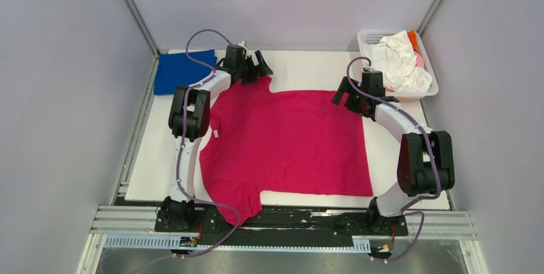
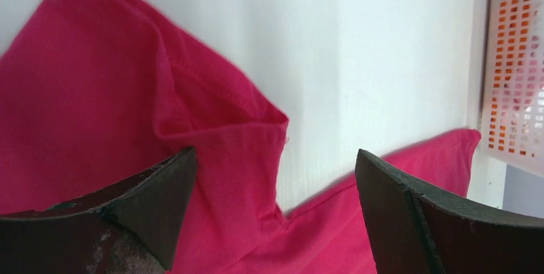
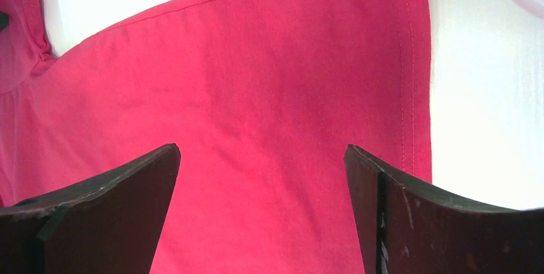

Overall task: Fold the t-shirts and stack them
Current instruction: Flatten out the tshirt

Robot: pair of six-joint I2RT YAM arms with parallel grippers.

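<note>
Soft magenta shirt (image 1: pixel 289 142) spread flat mid-frame on smooth white tabletop (image 1: pixel 314 68); left claw (image 2: pixel 276 158) and right claw (image 3: pixel 263 152) gape wide, empty.

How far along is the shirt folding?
Done: the blue shirt looks folded at the far-left corner. In hand: the red shirt lies spread flat, not yet folded; the left gripper is open over its far sleeve, the right gripper open over its far hem corner, neither gripping. Left: fold the red shirt, stack it, then the crumpled shirts in the basket.
</note>
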